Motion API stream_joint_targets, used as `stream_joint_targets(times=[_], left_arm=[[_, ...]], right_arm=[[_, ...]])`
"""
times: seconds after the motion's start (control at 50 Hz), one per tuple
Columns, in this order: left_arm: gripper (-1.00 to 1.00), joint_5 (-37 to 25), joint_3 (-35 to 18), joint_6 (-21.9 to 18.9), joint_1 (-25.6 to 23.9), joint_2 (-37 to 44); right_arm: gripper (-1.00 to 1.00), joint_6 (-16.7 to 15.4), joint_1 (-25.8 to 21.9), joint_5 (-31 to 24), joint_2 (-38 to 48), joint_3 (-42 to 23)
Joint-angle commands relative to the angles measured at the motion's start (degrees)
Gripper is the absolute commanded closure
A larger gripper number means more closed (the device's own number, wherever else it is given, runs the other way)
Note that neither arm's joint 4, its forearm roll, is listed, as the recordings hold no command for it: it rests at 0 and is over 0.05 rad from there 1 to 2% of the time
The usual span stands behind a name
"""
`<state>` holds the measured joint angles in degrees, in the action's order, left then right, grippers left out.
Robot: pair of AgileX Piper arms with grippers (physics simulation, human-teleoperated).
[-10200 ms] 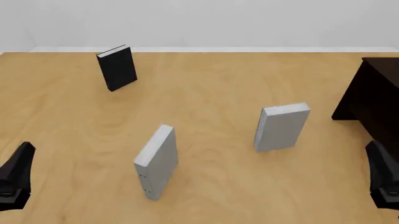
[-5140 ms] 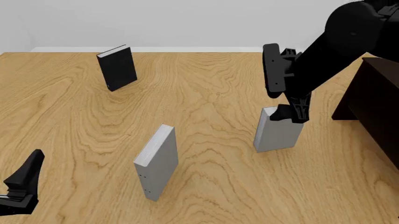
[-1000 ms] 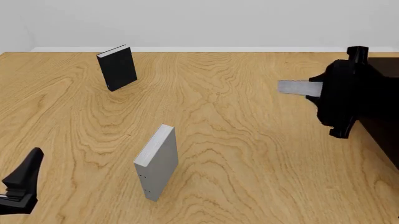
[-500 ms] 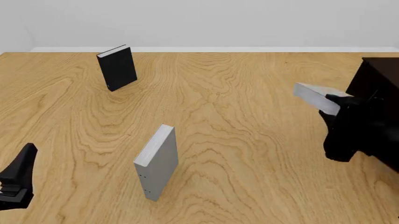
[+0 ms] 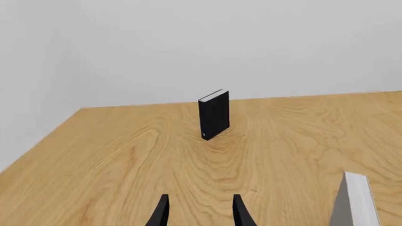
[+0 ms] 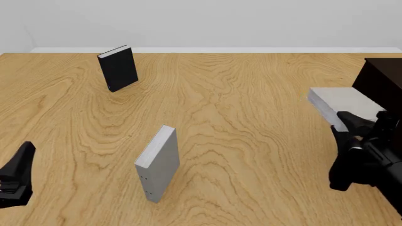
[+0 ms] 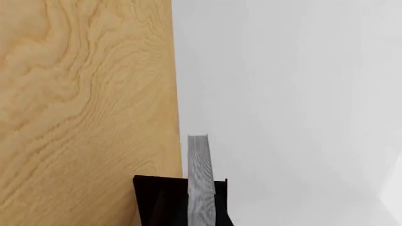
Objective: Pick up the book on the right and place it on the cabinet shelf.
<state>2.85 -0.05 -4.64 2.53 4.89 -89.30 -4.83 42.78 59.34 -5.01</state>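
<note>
The plain light grey book (image 6: 339,104) is held off the table at the right, lying nearly flat, with its far end next to the dark cabinet (image 6: 381,80). My right gripper (image 6: 359,121) is shut on the book's near end. In the right wrist view the book's pale edge (image 7: 198,155) stands between the black fingers (image 7: 160,200). The cabinet's shelf itself is hidden from view. My left gripper (image 6: 16,174) sits low at the near left, open and empty; its fingers (image 5: 162,212) show apart in the left wrist view.
A black book (image 6: 117,68) stands upright at the far left and also shows in the left wrist view (image 5: 214,114). A grey book with small dark dots (image 6: 157,163) stands upright near the middle front, seen too in the left wrist view (image 5: 353,200).
</note>
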Motion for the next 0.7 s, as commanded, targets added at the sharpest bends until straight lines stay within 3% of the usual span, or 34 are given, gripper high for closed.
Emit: stream_joint_targets(times=[0.02,0.04,0.08,0.2,0.24,0.28,0.3,0.34,0.36,0.4,0.44,0.52,0.56,0.7], left_arm=[[-1.0,3.67,-0.1,1.79,2.4,5.04],[-1.0,3.82,-0.1,1.84,2.58,5.18],[-1.0,3.15,-0.14,1.88,2.21,4.28],[-1.0,2.59,0.0,1.13,1.18,4.27],[-1.0,2.74,-0.01,1.34,1.12,4.51],[-1.0,2.38,-0.02,1.35,0.9,4.17],[-1.0,2.67,-0.02,1.51,1.08,4.66],[-1.0,2.82,-0.01,1.27,1.02,4.79],[-1.0,3.02,-0.03,1.57,1.18,5.13],[-1.0,3.27,-0.02,1.08,1.34,5.37],[-1.0,3.11,-0.02,1.01,1.04,5.31],[-1.0,3.15,-0.03,1.22,1.02,5.41],[-1.0,3.38,-0.04,1.37,0.97,5.65],[-1.0,3.44,-0.03,1.19,0.89,5.62]], right_arm=[[1.0,0.26,1.58,9.81,3.2,2.03],[1.0,2.23,1.61,7.28,1.32,0.95],[1.0,0.61,2.53,10.4,3.8,2.24],[1.0,3.61,2.58,6.81,2.03,1.03],[1.0,3.13,2.69,9.22,3.91,2.0],[1.0,5.26,3.35,6.89,3.09,1.39],[1.0,3.65,3.42,10.22,5.01,2.41],[1.0,6.02,3.33,7.07,3.15,1.25],[1.0,4.15,3.74,10.83,6.02,2.65],[1.0,6.91,3.52,7.76,3.82,1.38],[1.0,5.44,4.42,10.09,5.07,2.38],[1.0,6.57,3.73,10.63,6.84,2.22],[1.0,5.7,4.12,14.3,9.32,3.03],[1.0,6.84,4.51,15.61,10.25,3.32]])
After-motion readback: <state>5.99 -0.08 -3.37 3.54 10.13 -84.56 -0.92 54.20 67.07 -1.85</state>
